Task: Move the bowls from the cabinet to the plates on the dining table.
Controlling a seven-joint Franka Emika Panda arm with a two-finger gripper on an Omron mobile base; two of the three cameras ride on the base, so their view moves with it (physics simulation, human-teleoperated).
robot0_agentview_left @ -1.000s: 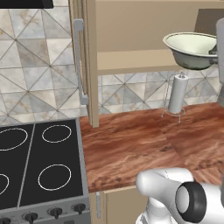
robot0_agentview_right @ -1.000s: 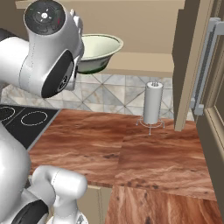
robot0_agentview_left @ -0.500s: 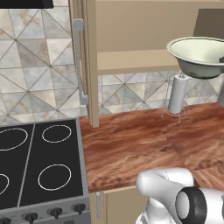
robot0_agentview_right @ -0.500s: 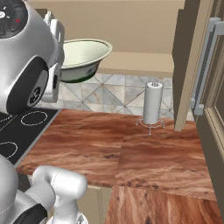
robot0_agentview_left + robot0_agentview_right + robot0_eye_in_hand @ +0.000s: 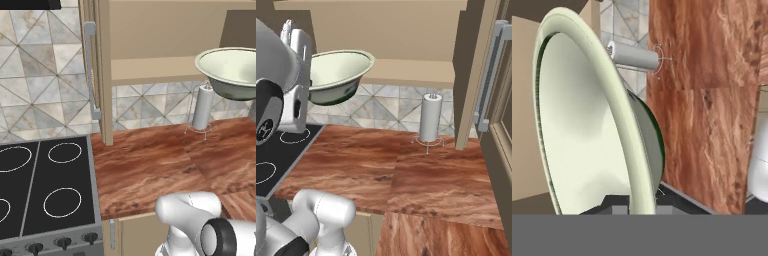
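In front of the open cabinet, clear of its shelf and well above the tabletop, I have the pale green bowl hanging in the air. My tool is clenched on the bowl's rim: in the hand view the rim runs straight down between the two finger tips at the bottom edge, one tip on the inside of the bowl and one on the outside. I judge a rim pinch is the sensible grip here, since the bowl is too wide to take across its body.

The bowl rides nearly level with its mouth upward in both base views, tipped a little, so nothing catches on the shelf edge as it travels. In the left base view it sits at the right edge, above the paper towel roll, which stands upright near the tiled wall. The cabinet door stands swung out beside the stove, its long handle facing me.

I see no plate or dining table from here, so I judge that the carry comes next, probably with the base driving. The risk I see is the bowl swinging in a one-sided pinch, or clipping the door on my right.
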